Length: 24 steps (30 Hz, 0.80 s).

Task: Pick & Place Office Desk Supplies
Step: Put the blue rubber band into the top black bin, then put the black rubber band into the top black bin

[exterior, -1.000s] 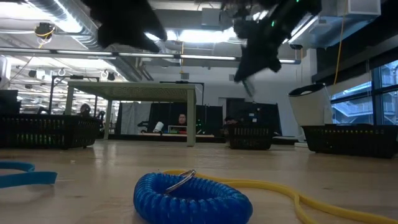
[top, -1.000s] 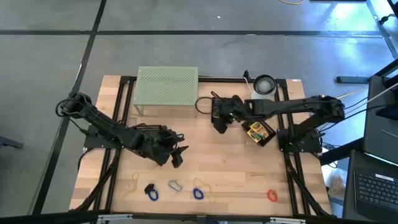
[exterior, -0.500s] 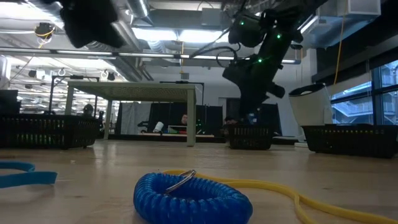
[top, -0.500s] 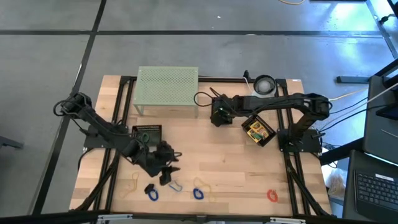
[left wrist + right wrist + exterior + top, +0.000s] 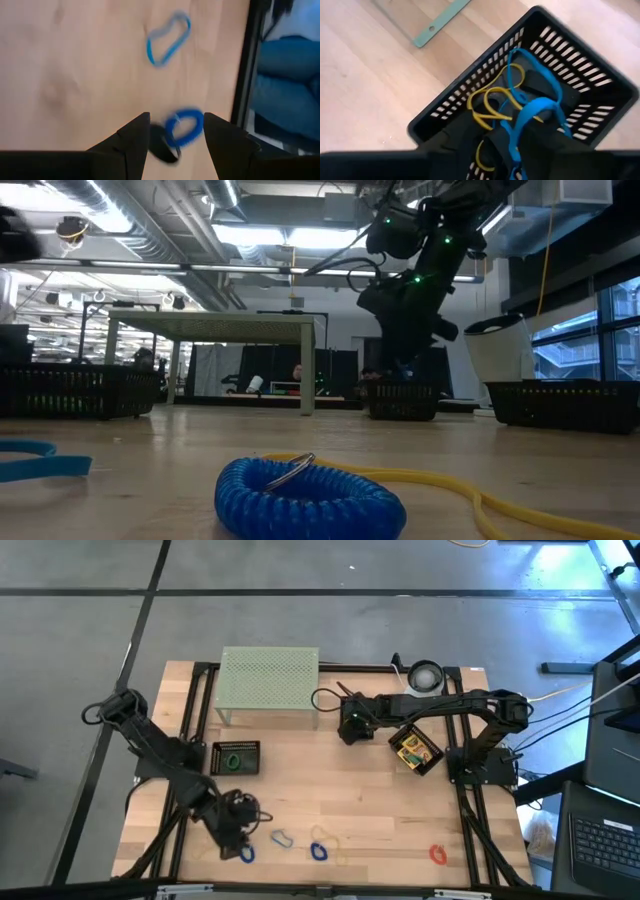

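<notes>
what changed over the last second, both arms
The left gripper swung from mid-table toward the near edge and now hangs open over the blue coil loop. The right gripper moved toward the mesh stand and lowered into the black basket, with a blue strap at its fingers. The loops along the near edge and the crayon box stayed put.

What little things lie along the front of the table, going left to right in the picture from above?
Left gripper over a dark blue coil loop → light blue loop clip → blue coil loop → red loop.
</notes>
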Each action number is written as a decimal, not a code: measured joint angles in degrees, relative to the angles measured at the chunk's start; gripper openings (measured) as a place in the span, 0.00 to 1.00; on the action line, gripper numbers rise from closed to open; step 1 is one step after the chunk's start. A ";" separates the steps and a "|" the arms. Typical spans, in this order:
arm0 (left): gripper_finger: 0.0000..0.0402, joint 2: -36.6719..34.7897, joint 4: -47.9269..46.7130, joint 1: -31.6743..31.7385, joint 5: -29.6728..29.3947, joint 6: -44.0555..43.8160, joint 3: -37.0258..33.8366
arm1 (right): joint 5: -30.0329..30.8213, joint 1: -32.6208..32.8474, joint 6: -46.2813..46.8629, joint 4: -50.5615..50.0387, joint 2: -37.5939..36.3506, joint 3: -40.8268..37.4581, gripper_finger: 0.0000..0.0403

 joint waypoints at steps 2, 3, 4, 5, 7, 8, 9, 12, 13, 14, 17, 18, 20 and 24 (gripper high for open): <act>0.45 0.40 0.21 -2.24 0.00 -1.83 -0.08 | -1.57 0.03 0.00 0.01 0.00 0.00 0.40; 0.45 0.70 0.25 -3.27 -0.15 -2.54 -0.08 | -2.54 0.03 -0.01 0.01 0.00 0.00 0.42; 0.45 1.08 0.24 -4.26 -0.57 -3.42 -0.08 | -3.40 0.03 -0.15 0.01 0.00 0.00 0.45; 0.45 1.57 0.45 -5.07 -1.18 -4.46 -0.08 | -3.95 0.03 -0.47 0.01 0.00 0.00 0.47; 0.45 2.95 1.03 -6.58 -2.28 -5.95 -0.08 | -4.14 0.03 -1.33 0.05 0.00 0.00 0.50; 0.45 3.81 1.06 -7.23 -2.55 -6.42 -0.08 | -4.12 0.03 -1.58 0.06 0.00 0.00 0.52; 0.45 4.76 1.11 -7.76 -2.60 -6.51 -0.08 | -4.14 0.03 -1.67 0.05 0.00 0.00 0.53; 0.45 7.98 1.10 -8.71 -2.42 -6.61 -0.08 | -4.14 0.03 -1.73 0.08 0.00 0.00 0.56; 0.45 9.02 1.06 -8.95 -1.94 -6.56 -0.08 | -4.12 0.03 -1.73 0.08 0.00 0.00 0.56; 0.45 9.86 1.08 -9.02 -1.28 -6.54 -0.08 | -4.14 0.03 -1.73 0.10 0.00 0.00 0.56; 0.45 12.35 1.06 -9.00 0.26 -6.59 -0.08 | -4.12 0.03 -1.73 0.17 0.00 0.00 0.57; 0.45 12.96 1.10 -8.93 0.34 -6.62 -0.08 | -4.12 0.03 -1.73 0.19 0.00 0.00 0.56; 0.45 13.85 1.31 -8.66 0.38 -7.06 -0.08 | -4.12 0.03 -1.75 0.19 0.00 0.00 0.56; 0.43 14.76 1.63 -8.02 0.52 -7.51 -0.08 | -4.12 0.03 -1.75 0.23 0.00 0.00 0.55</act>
